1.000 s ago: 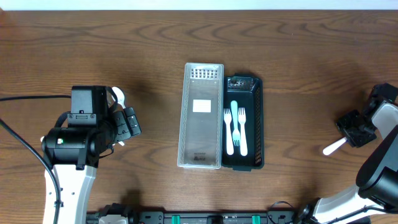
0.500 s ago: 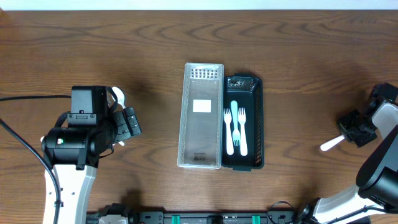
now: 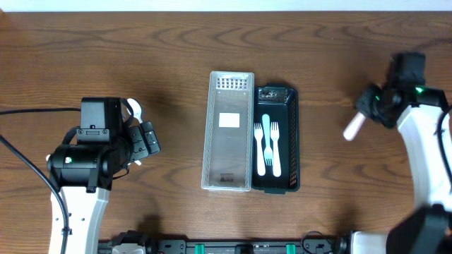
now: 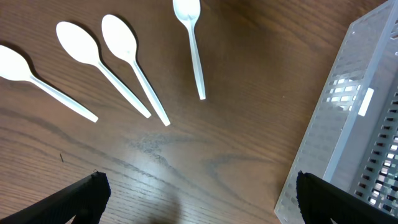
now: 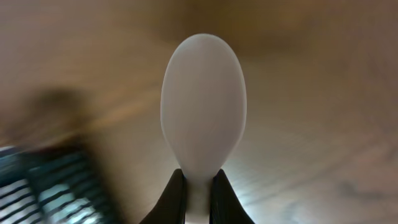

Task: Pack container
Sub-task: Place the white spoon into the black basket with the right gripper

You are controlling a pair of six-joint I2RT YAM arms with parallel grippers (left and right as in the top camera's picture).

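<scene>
From above, your right gripper (image 3: 364, 115) at the upper right pinches a white spoon (image 3: 352, 128). The black container (image 3: 295, 141) sits in the middle, beside a clear container (image 3: 227, 141).

In the left wrist view, your left gripper (image 4: 199, 190) has its jaws wide apart, and four spoons (image 4: 120, 37) lie at the upper left.

In the right wrist view, the fingers (image 5: 171, 200) squeeze the white spoon's handle.

5 white spoons (image 4: 119, 37) show: 4 in the upper left of the left wrist view, and 1 spoon (image 3: 352, 129) at the right of the overhead view. At the overhead centre sit 1 clear container (image 3: 227, 152) and 1 black tray (image 3: 294, 141), the tray holding 2 forks (image 3: 275, 144) and 1 other white utensil (image 3: 265, 123) of unclear kind.
</scene>
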